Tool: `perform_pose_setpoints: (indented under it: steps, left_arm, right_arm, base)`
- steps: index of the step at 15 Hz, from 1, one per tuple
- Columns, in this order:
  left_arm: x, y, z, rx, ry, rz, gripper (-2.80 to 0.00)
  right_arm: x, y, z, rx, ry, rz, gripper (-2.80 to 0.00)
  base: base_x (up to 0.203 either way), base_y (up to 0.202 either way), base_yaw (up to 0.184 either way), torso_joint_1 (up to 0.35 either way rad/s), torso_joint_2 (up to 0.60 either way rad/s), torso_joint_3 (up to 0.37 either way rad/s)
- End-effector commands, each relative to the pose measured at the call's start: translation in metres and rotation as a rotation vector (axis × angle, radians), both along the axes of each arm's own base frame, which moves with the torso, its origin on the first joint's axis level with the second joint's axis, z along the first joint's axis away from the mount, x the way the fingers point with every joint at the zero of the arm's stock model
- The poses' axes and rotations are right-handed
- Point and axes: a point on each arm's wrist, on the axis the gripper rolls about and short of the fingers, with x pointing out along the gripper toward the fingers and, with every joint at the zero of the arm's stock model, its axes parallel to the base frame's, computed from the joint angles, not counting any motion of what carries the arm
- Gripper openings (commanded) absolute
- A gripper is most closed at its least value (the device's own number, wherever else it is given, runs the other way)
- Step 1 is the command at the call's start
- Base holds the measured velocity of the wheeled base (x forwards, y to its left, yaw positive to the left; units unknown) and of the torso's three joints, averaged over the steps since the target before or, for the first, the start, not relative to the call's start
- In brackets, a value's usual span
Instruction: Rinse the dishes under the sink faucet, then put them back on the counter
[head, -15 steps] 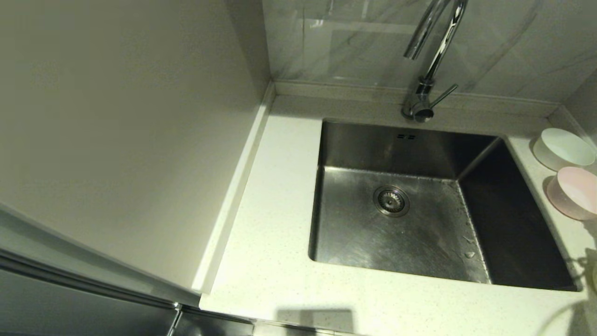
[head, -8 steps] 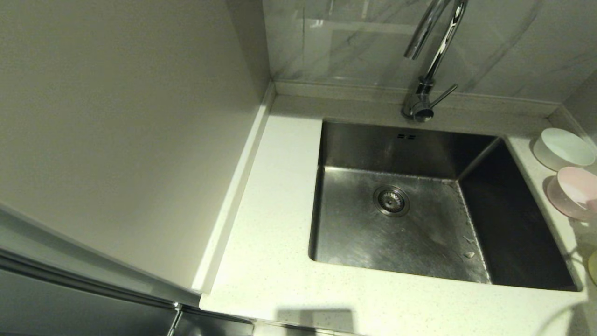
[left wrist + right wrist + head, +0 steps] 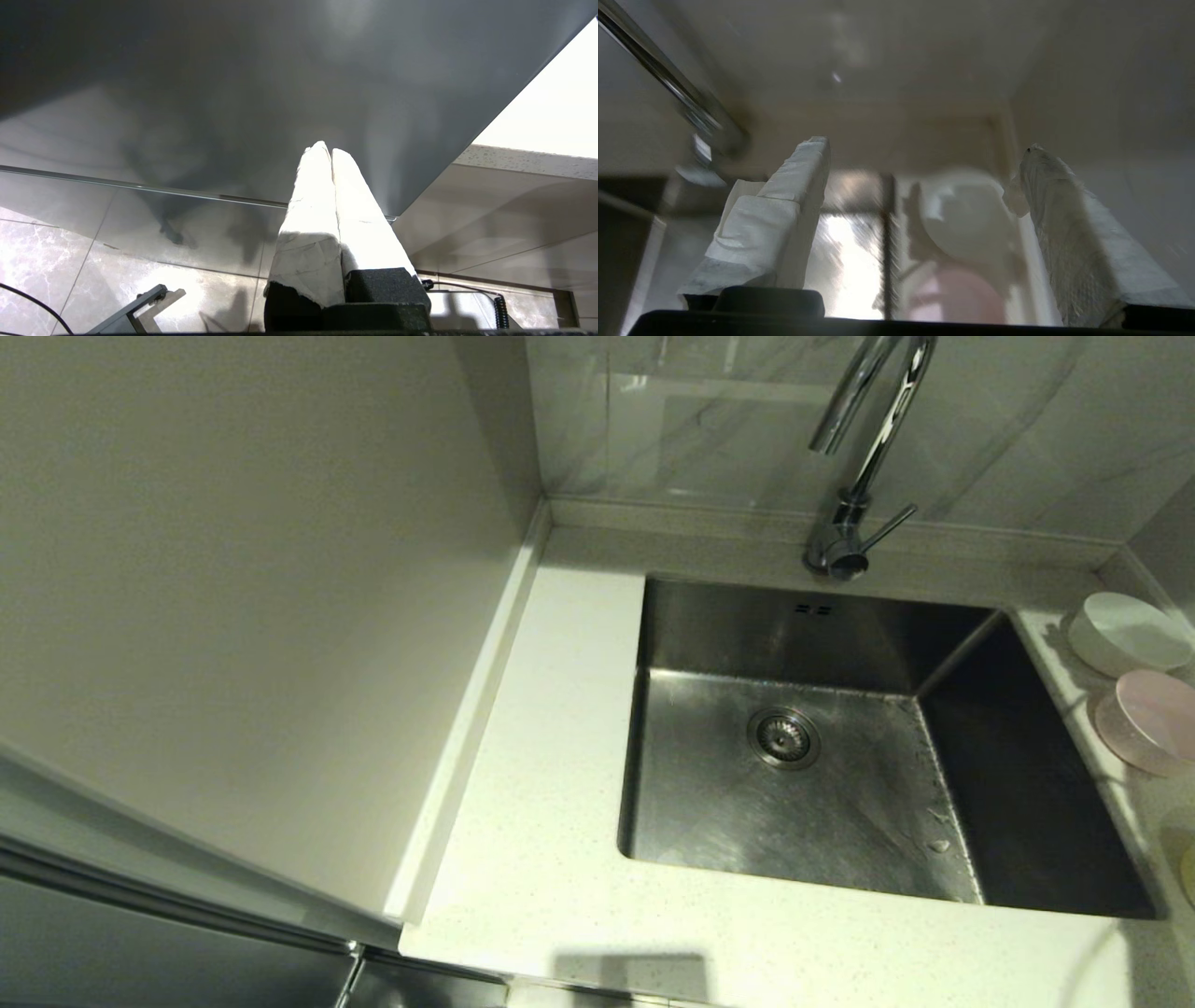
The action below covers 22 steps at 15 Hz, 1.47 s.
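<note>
R gripper (image 3: 924,149), fingers spread wide and holding nothing, looks at the white bowl (image 3: 966,219) and pink bowl (image 3: 962,294) straight ahead on the counter (image 3: 560,859) right of the sink (image 3: 794,775); L gripper (image 3: 331,151), pressed together, is parked far from them.

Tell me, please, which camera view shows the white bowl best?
The head view: the white bowl sits sharp on the counter, right of the sink. The right wrist view shows it blurred between the open right claw's fingers. The left wrist view misses it.

The counter (image 3: 551,821) bears a white bowl (image 3: 1125,633) and a pink bowl (image 3: 1150,721).
</note>
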Motion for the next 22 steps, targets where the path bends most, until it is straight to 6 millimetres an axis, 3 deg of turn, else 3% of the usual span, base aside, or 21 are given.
perform_pose_setpoints:
  steps: [1,2,4,7,9,15,16,22]
  left_arm:
    - [0.000,0.000,0.000,-0.001,-0.002,0.000,-2.80]
    - [0.000,0.000,0.000,-0.001,-0.002,0.000,-2.80]
    - [0.000,0.000,0.000,-0.001,-0.002,0.000,-2.80]
    - [0.000,0.000,0.000,-0.001,-0.002,0.000,-2.80]
    - [0.000,0.000,0.000,-0.001,-0.002,0.000,-2.80]
    - [0.000,0.000,0.000,-0.001,-0.002,0.000,-2.80]
    - [0.000,0.000,0.000,-0.001,-0.002,0.000,-2.80]
    - [0.000,0.000,0.000,-0.001,-0.002,0.000,-2.80]
  right_arm:
    - [0.022,0.012,0.017,0.037,-0.038,0.072,0.00]
    - [0.028,0.033,0.012,0.147,0.028,0.137,0.00]
    - [0.035,0.084,-0.022,0.385,0.316,0.271,0.00]
    - [0.019,0.135,-0.040,0.490,0.522,0.402,0.00]
    - [0.006,0.153,-0.048,0.490,0.584,0.483,0.00]
    - [-0.019,0.156,-0.072,0.393,0.660,0.350,0.00]
    - [-0.021,0.156,-0.071,0.383,0.644,0.335,-2.80]
    - [-0.067,0.153,-0.058,0.294,0.420,0.329,-2.80]
  base:
    - [0.000,0.000,0.000,0.000,0.00,0.000]
    - [0.000,0.000,0.000,0.000,0.00,0.000]
    - [0.000,0.000,0.000,0.000,0.00,0.000]
    - [0.000,0.000,0.000,0.000,0.00,0.000]
    - [0.000,0.000,0.000,0.000,0.00,0.000]
    - [0.000,0.000,0.000,0.000,0.00,0.000]
    - [0.000,0.000,0.000,0.000,0.00,0.000]
    - [0.000,0.000,0.000,0.000,0.00,0.000]
